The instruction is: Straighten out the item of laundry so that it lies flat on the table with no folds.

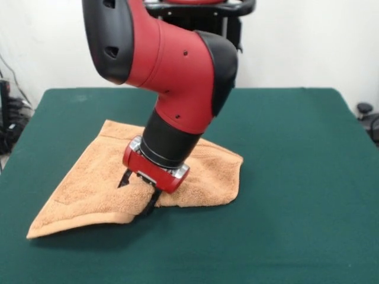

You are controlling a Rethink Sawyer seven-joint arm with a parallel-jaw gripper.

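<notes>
The item of laundry (pixel 83 189), an orange-tan terry towel, lies on the left half of the dark green table (pixel 296 177). It is doubled over on itself, with a slanted fold along its front edge and a pointed corner at the near left. My gripper (pixel 138 192) comes down on the towel's front middle. Its two black fingers (pixel 125 178) stand either side of a raised ridge of cloth. The red wrist and arm hide the towel's middle behind the gripper.
The arm's red and black body leans in from the top and fills the space above the towel. Bare green cloth stretches to the right and in front of the towel. Cables and dark gear sit beyond the table's left and right edges.
</notes>
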